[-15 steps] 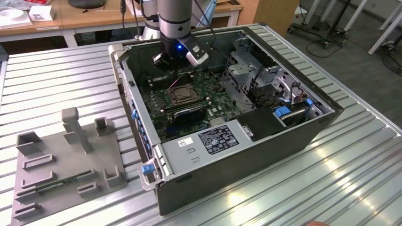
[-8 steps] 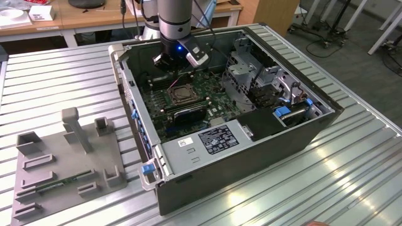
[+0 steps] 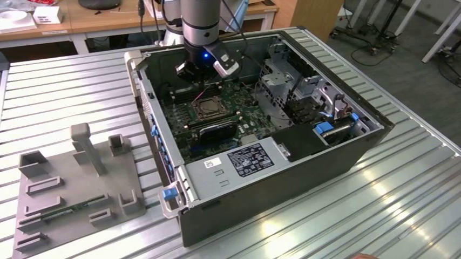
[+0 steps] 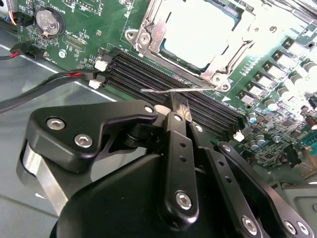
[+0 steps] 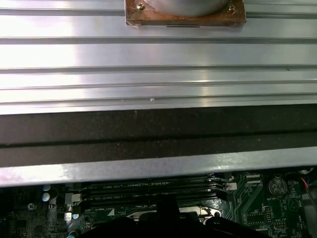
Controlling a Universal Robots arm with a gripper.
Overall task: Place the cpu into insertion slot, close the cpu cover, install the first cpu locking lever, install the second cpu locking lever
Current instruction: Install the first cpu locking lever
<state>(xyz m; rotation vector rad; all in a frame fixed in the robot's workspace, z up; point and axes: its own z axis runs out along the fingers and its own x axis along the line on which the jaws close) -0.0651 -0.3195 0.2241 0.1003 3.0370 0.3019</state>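
While the gripper (image 4: pixel 179 106) hangs over the green board (image 4: pixel 84 29), its jaws are clenched together, tips touching a thin wire lever (image 4: pixel 157 90); whether they pinch it is unclear. Just beyond the jaws the cpu (image 4: pixel 198 29) lies in its socket, the cpu cover (image 4: pixel 150 29) folded down around it.

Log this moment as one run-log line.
gripper: shut, tip at locking lever | cpu: seated | cpu cover: closed over it

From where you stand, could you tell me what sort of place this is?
Probably a robotics lab or workshop: a robot arm hangs over an open computer case on a ribbed metal table, with wooden desks beyond.
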